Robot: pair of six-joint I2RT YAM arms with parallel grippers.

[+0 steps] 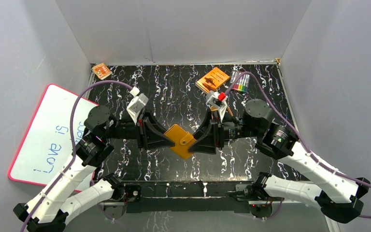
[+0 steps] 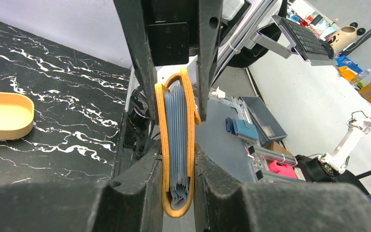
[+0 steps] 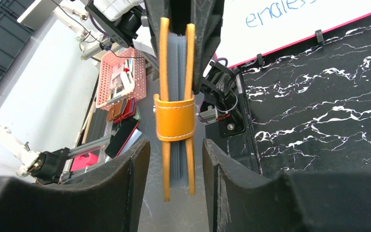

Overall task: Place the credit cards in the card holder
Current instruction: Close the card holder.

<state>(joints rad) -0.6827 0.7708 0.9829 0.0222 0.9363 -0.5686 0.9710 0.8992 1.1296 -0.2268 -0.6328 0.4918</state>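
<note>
The orange-tan card holder (image 1: pixel 180 140) is folded shut and hangs between my two grippers over the table's near middle. My left gripper (image 1: pixel 168 140) is shut on its folded spine end, both fingers pressed against the leather (image 2: pixel 176 145). Grey-blue plastic sleeves (image 2: pixel 179 130) sit stacked inside, only their edges showing. My right gripper (image 1: pixel 196 142) is open around the other end, with a gap on each side of the holder (image 3: pixel 175 118). The holder's strap wraps across that end, and sleeve edges (image 3: pixel 176 63) show between the leather halves.
An orange book (image 1: pixel 213 79) and a pack of markers (image 1: pixel 241 82) lie at the back right. A small orange item (image 1: pixel 101 71) lies at the back left. A whiteboard (image 1: pixel 48 137) leans on the left. A gold oval tray (image 2: pixel 5 116) shows in the left wrist view.
</note>
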